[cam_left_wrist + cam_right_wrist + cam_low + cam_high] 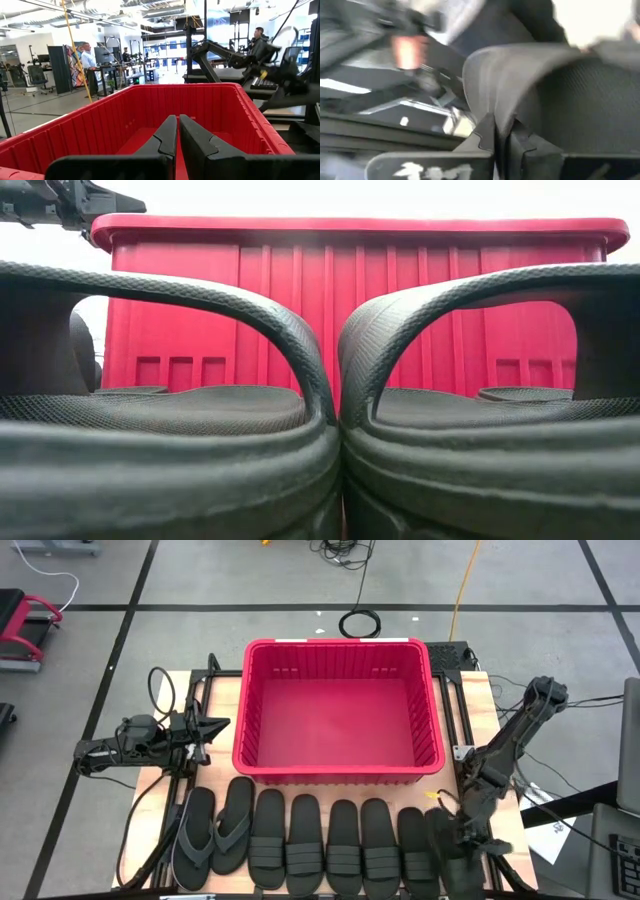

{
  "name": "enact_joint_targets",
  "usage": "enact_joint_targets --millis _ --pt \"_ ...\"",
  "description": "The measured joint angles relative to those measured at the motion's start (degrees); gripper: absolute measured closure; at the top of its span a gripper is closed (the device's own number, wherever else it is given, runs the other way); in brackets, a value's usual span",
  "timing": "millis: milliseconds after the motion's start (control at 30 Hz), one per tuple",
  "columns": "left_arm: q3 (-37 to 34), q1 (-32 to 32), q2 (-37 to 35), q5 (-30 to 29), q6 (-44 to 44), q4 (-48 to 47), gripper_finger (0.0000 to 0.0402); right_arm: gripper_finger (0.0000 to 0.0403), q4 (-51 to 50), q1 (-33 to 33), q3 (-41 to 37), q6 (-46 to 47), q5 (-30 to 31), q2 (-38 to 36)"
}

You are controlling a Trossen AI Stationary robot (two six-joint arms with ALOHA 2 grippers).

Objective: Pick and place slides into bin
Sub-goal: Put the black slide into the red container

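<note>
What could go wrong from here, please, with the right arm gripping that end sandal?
The right gripper pinches only the strap edge of the end sandal, so it might slip out during the lift. That sandal is already off the table, but could still knock its neighbour. The red bin's wall might catch a dangling sole.

Overhead camera straight down, low one level behind slides (170, 430), both on red bin (340, 705).

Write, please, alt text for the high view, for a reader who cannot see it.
Seen from above, an empty red bin stands mid-table, with a row of dark slides lined up along the table edge beside it. The right gripper is shut on the slide at the row's right end; the left gripper waits, shut, beside the bin's left wall.
</note>
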Motion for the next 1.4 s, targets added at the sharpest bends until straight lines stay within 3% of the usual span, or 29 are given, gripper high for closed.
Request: enact_joint_targets --millis 333,833,1100,1400 --pt "0.0 0.0 0.0 0.0 0.0 0.1 0.0376 0.0402 -10.9 0.0 11.4 -7.0 4.2 3.9" --pt "0.0 0.0 0.0 0.0 0.0 0.1 0.0376 0.0402 -12.6 -2.4 19.6 -11.3 4.3 12.0" --pt "0.0 0.0 0.0 0.0 0.0 0.1 0.0376 0.0402 -31.7 -10.4 31.3 -20.7 4.1 12.0" --pt "0.0 0.0 0.0 0.0 0.0 0.1 0.0376 0.0401 -52.2 -26.4 47.5 -33.8 4.0 14.2"
